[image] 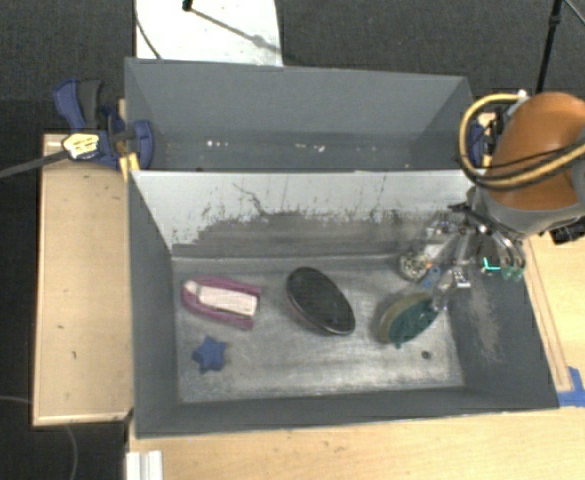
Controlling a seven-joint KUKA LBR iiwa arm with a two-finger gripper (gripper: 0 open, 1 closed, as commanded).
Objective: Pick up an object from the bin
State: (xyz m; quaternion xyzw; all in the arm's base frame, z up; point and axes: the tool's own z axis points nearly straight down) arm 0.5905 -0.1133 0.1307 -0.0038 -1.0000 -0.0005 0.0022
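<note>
Bin [302, 380]: grey metal, its floor scuffed, with four loose things spread across the floor and none of them touching.
Arm [582, 183]: comes in over the bin's right wall, with an orange cover [537, 153] and looped cables at the wrist.
Gripper [440, 286]: low in the right part of the bin, near the right wall and angled down to the left; its tip is at the upper right edge of the teal disc.
Grip state: cannot tell; the metal parts at the tip overlap, so it is unclear whether it is spread or pressed together.
Teal disc [404, 322]: a dark green-blue round thing on the floor, right of centre, just below and left of the gripper. It seems to touch the tip, but nothing shows it being held.
Black oval [320, 301]: a flat, dark thing at the middle of the floor, left of the teal disc and apart from it.
Purple case [221, 299]: purple and white, oblong, lying flat at the left of the floor.
Star [209, 353]: small and blue, in the front left corner, just below the purple case.
</note>
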